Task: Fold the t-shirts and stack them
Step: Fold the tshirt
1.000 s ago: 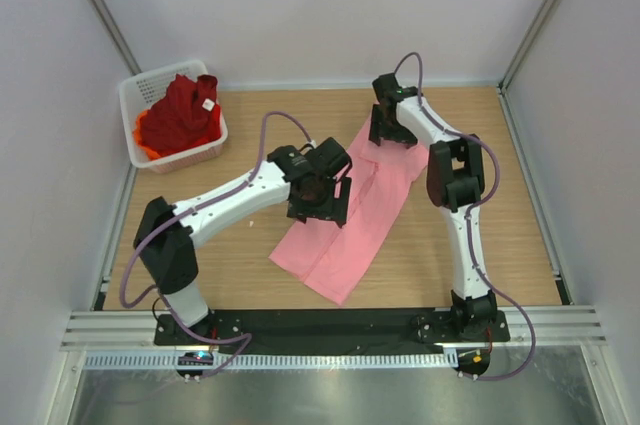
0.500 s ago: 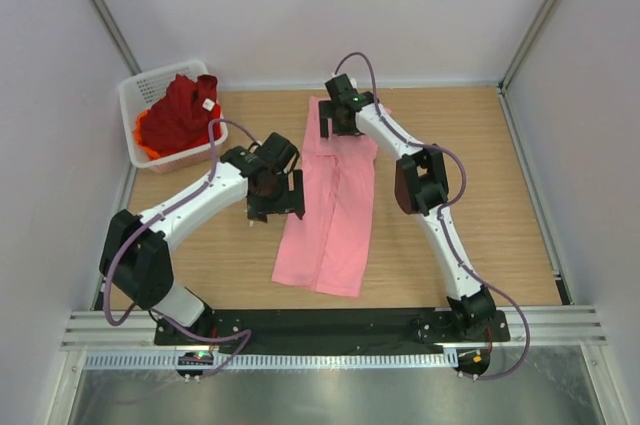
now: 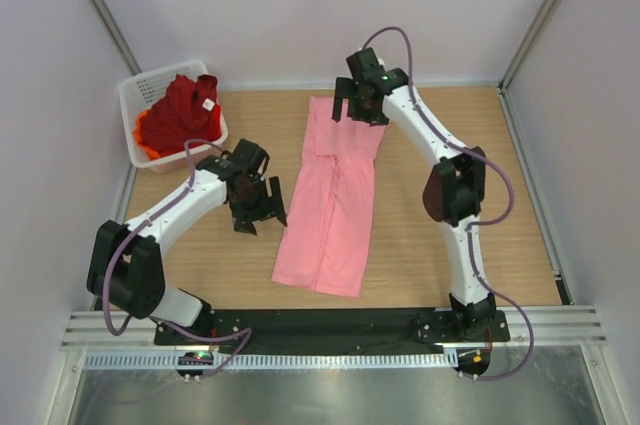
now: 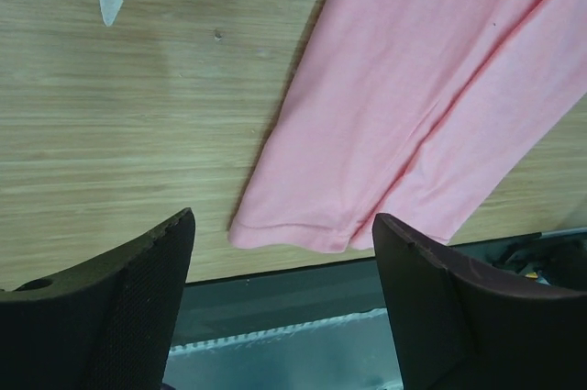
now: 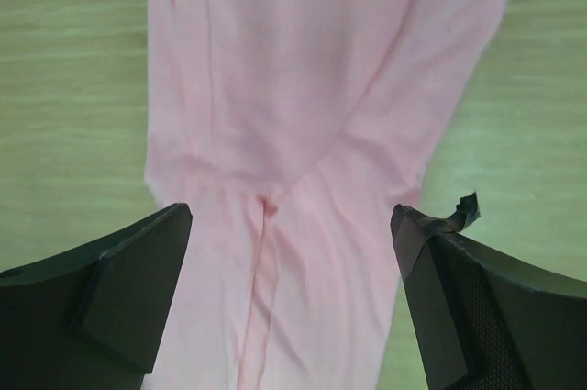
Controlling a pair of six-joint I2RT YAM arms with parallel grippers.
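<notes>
Left gripper [image 3: 262,222] has its jaws wide apart with nothing in them. It sits just beside the left edge of the pink shirt [image 3: 335,200], and its wrist cam looks down at the near hem corner. Right gripper [image 5: 292,216] is the same deal, jaws spread and empty, over the far end of the shirt where the seams bunch together. Both are held up clear of the table, so neither one is touching the cloth.

The shirt lies flat on the table [image 3: 480,195] as a long narrow strip with the sides already folded in, running from the back towards the front edge and slightly tilted. The red shirt [image 3: 185,110] and orange shirt [image 3: 146,137] are piled in the basket [image 3: 128,105], well away at the back left.

My guess is the next bit is folding the strip end to end. Stuff that could bite:
- pinching only the top layer, so the side fold flops open on the lift
- the two ends going up unevenly, giving a skewed fold
- the near hem is close to the front edge, so a sloppy drag could pull it off the wood
</notes>
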